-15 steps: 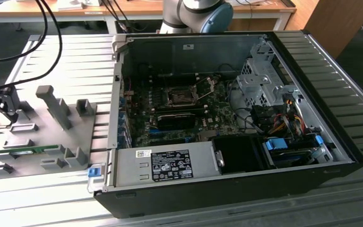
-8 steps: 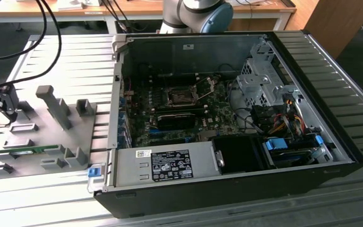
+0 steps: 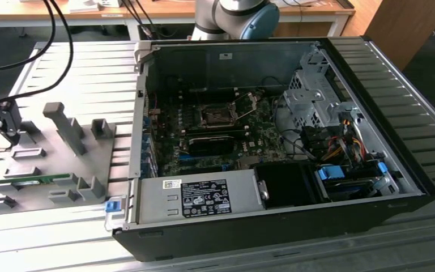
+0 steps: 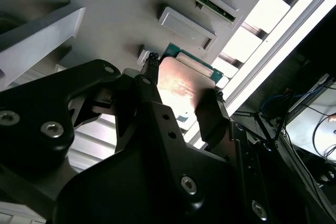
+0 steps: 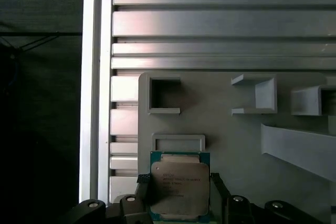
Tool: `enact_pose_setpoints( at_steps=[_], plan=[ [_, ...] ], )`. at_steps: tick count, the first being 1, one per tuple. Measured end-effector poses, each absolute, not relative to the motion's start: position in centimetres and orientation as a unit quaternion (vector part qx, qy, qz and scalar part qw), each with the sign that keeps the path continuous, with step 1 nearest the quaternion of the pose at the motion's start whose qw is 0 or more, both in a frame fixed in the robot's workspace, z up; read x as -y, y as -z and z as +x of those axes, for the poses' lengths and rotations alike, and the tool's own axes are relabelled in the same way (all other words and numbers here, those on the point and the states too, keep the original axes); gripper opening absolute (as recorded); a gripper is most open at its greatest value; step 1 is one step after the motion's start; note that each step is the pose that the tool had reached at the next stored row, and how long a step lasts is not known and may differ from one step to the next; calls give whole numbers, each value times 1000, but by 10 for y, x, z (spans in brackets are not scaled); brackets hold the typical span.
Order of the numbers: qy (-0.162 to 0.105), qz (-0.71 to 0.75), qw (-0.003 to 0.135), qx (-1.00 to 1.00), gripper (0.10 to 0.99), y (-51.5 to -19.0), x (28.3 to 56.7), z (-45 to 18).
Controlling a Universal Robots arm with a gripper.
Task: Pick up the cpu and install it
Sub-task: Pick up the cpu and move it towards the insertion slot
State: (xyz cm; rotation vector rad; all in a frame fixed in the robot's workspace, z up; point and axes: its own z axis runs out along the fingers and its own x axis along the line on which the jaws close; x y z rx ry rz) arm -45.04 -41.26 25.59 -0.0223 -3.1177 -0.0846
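The cpu (image 5: 180, 181), a small flat square chip with a shiny metal top and a green rim, lies between the two black fingers of my gripper (image 5: 181, 187) in both wrist views. The fingers (image 5: 145, 183) press against its opposite edges, so the gripper is shut on the cpu (image 4: 184, 80). It sits over the grey fixture plate (image 5: 231, 145), beside a shallow rectangular frame (image 5: 178, 142); it is lifted off the plate. In the exterior view my gripper (image 3: 4, 131) hangs at the far left over the fixture plate (image 3: 51, 164). The open motherboard socket (image 3: 219, 116) lies inside the computer case.
The open computer case (image 3: 278, 141) takes up the exterior view's middle and right, with the power supply (image 3: 199, 198) at its near side. Upright grey blocks (image 3: 70, 127) and a green memory stick (image 3: 32, 180) stand on the fixture plate. Cables (image 3: 51, 51) hang over the gripper.
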Motion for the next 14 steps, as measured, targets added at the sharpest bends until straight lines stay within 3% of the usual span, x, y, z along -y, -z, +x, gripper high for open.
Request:
enact_pose_setpoints(
  at_steps=[14],
  plan=[
    [27,-7,11,1000,537,-261,413,-450]
  ],
)
